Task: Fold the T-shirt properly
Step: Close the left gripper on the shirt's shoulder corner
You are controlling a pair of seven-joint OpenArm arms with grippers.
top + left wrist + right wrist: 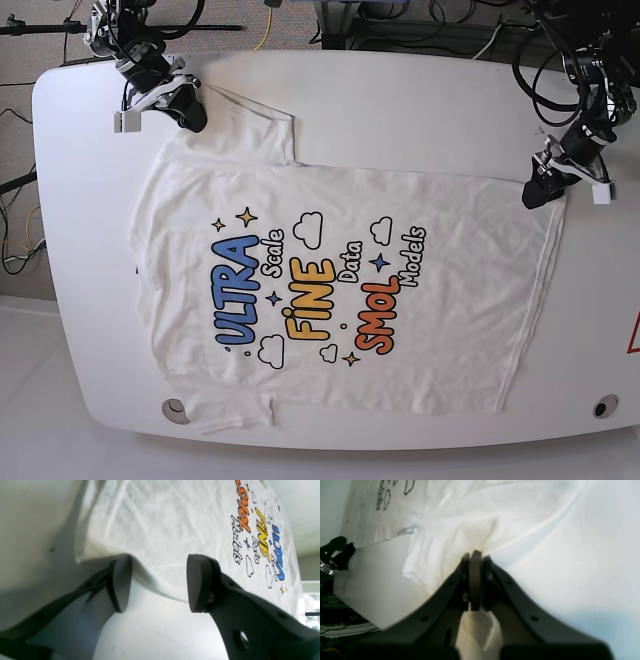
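**A:** Item 1?

**B:** T-shirt (340, 300), white, short-sleeved. Lies flat, print side up, across the middle of the table (400, 110); the hem runs near one short edge, the collar end reaches toward the other. 1 sleeve reaches close to the table's front edge.

**A:** Lettering?

**B:** 6 words legible in the base view: "ULTRA" in blue, "Scale" in black outline, "FINE" in yellow, "Data" in outline, "SMOL" in orange, "Models" in outline. Small clouds and stars around them. No brand tag readable.

**A:** Item 2?

**B:** Right gripper (475, 555), at the sleeve by the table's far corner on the collar side. Pads pressed together with a fold of sleeve cloth pinched between them; the fabric puckers toward the pinch.

**A:** Item 3?

**B:** Left gripper (158, 582), at the hem corner by the far edge. Pads spread apart, 1 on either side of the cloth's edge, nothing clamped. The hem sits between them, slightly raised off the table.

**A:** Reason for the placement?

**B:** Judged: both arms stand on the same long side of the garment, 1 per end, so that side can be lifted and carried over as a first lengthwise fold. The left one looks ready to close on the hem; no fold is made yet.
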